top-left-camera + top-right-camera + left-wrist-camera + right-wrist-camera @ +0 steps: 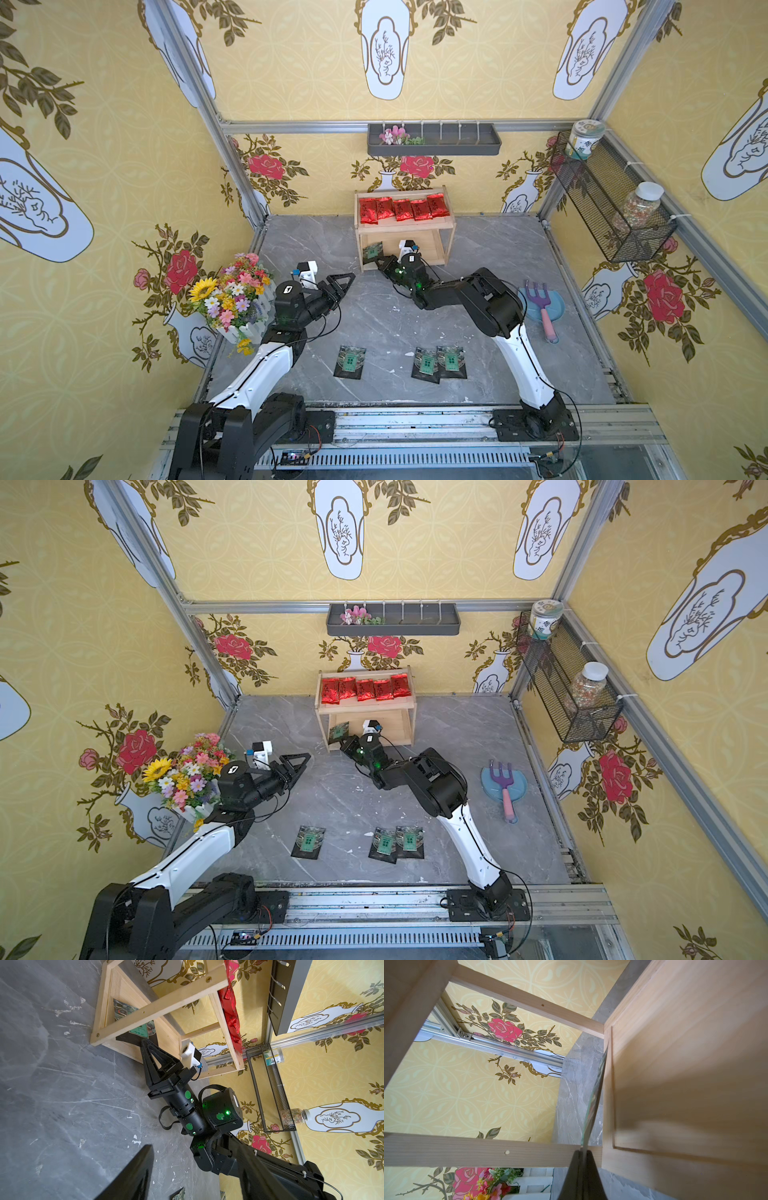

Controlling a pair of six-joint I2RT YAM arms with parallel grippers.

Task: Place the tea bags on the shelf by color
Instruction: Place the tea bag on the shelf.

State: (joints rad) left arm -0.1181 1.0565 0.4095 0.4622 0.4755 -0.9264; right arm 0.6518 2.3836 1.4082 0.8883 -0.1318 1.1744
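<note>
Gripping one black tea bag (372,252) by its near edge, the right tool (377,262) is seen clamped at the left near corner of the shelf (405,227). The sachet is held roughly flat, and the lower tier (419,248) lies just right and far of it. Red tea bags (403,209) fill the top tier. Three black tea bags (427,364) are left on the near bench (374,324). The left tool (347,284) is held wide and empty, well apart to the left.

the right arm reaches forward and leftward from its base, elbow raised, forearm sloping down to a low wrist. the right gripper (376,262) is clamped tight, its fingertips (573,1164) pinching the edge of a black tea bag (372,252) that is held roughly flat. the left arm stretches forward, its wrist rolled onto its side. the left gripper (350,277) points toward the right arm, jaws apart, holding nothing.
</note>
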